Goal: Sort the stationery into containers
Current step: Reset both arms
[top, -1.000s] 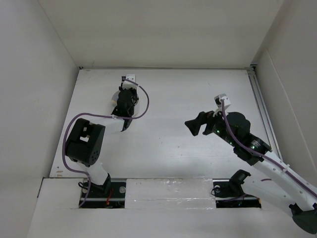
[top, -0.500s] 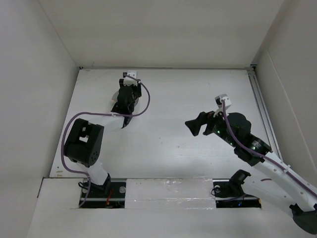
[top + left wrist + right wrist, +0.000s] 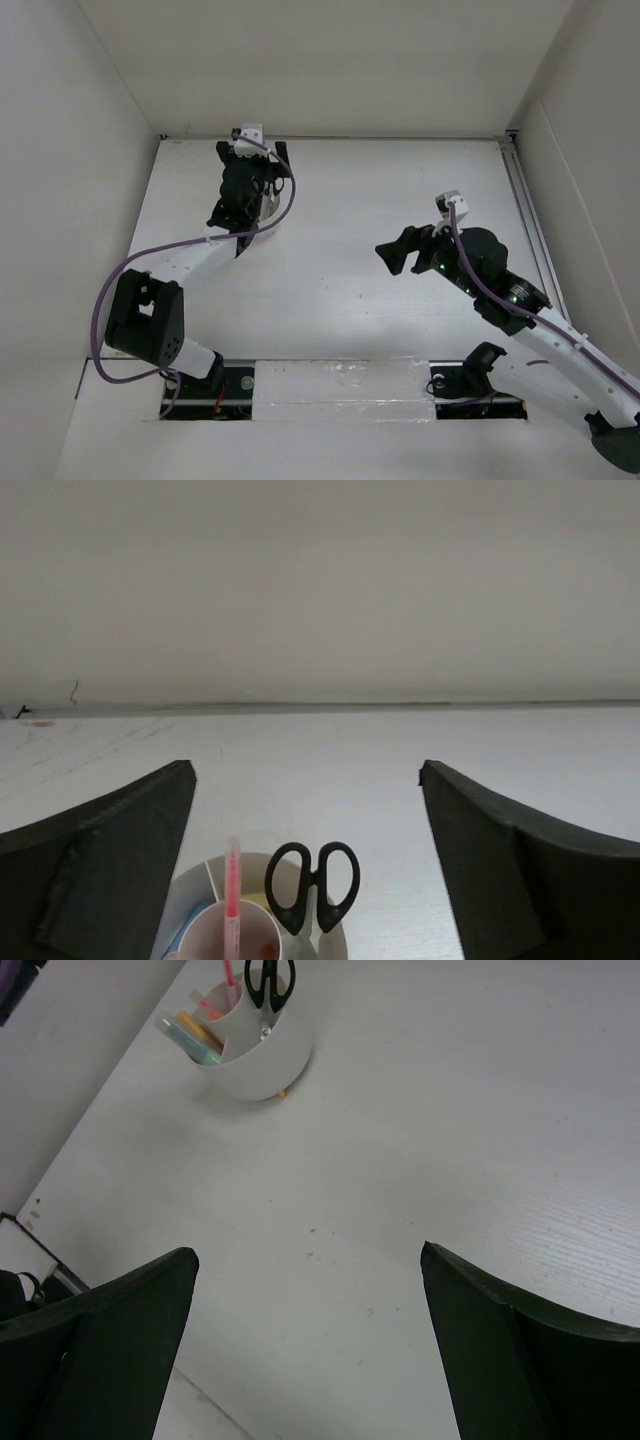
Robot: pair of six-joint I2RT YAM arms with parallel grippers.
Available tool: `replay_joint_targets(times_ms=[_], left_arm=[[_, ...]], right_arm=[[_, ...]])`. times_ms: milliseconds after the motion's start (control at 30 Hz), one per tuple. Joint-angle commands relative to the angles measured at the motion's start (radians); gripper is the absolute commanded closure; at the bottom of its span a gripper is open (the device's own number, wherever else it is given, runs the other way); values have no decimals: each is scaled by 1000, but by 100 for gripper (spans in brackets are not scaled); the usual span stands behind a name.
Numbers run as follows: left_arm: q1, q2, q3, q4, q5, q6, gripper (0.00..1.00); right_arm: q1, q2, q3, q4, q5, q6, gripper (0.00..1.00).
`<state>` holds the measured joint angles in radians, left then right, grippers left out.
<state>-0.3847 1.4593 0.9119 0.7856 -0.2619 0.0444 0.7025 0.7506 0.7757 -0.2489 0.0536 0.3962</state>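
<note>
The white divided cup [image 3: 338, 942] stands under my left gripper [image 3: 305, 780], which is open and holds nothing. Black-handled scissors [image 3: 312, 885] stand handles up in the cup, beside a pink pen [image 3: 233, 892]. In the top view the left gripper [image 3: 253, 152] hovers over the cup [image 3: 270, 213] left of centre. The right wrist view shows the cup [image 3: 255, 1055] far off with the scissors [image 3: 270, 980], the pink pen [image 3: 228, 975] and highlighters [image 3: 195, 1035] inside. A tiny tan bit [image 3: 281, 1092] lies at its base. My right gripper [image 3: 308, 1260] is open and empty above bare table.
White walls enclose the table on the left, far and right sides; the far wall [image 3: 320, 600] is close behind the cup. A rail [image 3: 525, 215] runs along the right edge. The right gripper [image 3: 390, 255] hangs mid-table, right of centre.
The left arm has stretched toward the far wall and its jaws have spread wide apart. The right arm has not moved.
</note>
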Motion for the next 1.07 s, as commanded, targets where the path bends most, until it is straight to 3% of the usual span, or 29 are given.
replay_joint_targets(times_ms=[0, 133, 333, 400, 667, 767, 1033], left_arm=[[0, -77, 161, -118, -5, -46, 1], [0, -167, 327, -346, -82, -121, 1], [0, -416, 470, -799, -351, -296, 1], [0, -555, 417, -934, -388, -391, 1], [0, -1049, 107, -1124, -359, -489, 1], [0, -1167, 15, -1125, -306, -451, 1], [0, -1263, -126, -1115, -324, -489, 1]], right_arm=[[11, -30, 75, -29, 61, 16, 1], [11, -30, 181, -140, 140, 46, 1], [20, -43, 347, -321, 212, 37, 1], [20, -63, 414, -363, 245, 36, 1], [29, -109, 528, -476, 315, 12, 1], [29, -134, 528, -489, 348, 12, 1], [29, -122, 488, -467, 425, 12, 1]])
